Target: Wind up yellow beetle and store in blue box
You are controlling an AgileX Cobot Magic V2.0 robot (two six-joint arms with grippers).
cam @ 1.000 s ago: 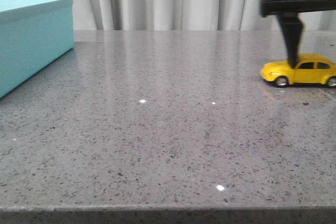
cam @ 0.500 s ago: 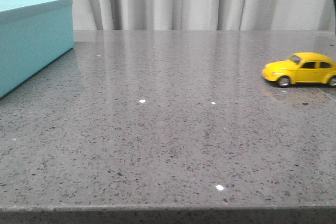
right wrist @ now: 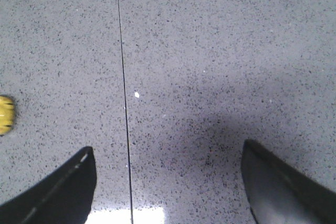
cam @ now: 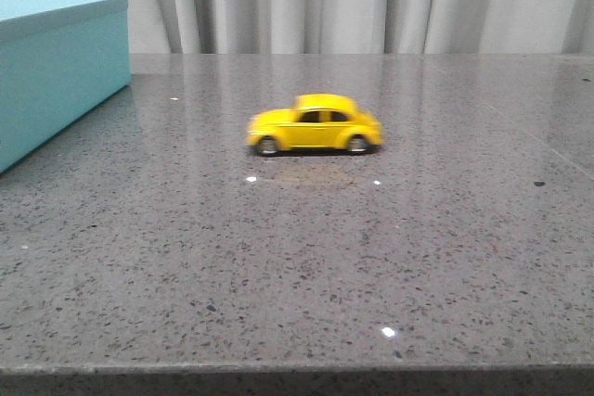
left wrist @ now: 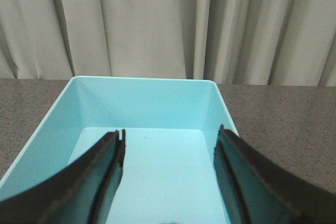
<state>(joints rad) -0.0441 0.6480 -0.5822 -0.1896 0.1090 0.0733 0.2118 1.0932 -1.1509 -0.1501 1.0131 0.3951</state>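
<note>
The yellow beetle stands on its wheels at mid-frame in the front view, slightly blurred, on the grey speckled table, well apart from the blue box at the upper left. My left gripper hangs over the open box with its fingers partly open, holding nothing. My right gripper is spread wide above bare tabletop, empty; only a sliver of yellow shows at that wrist view's left edge.
</note>
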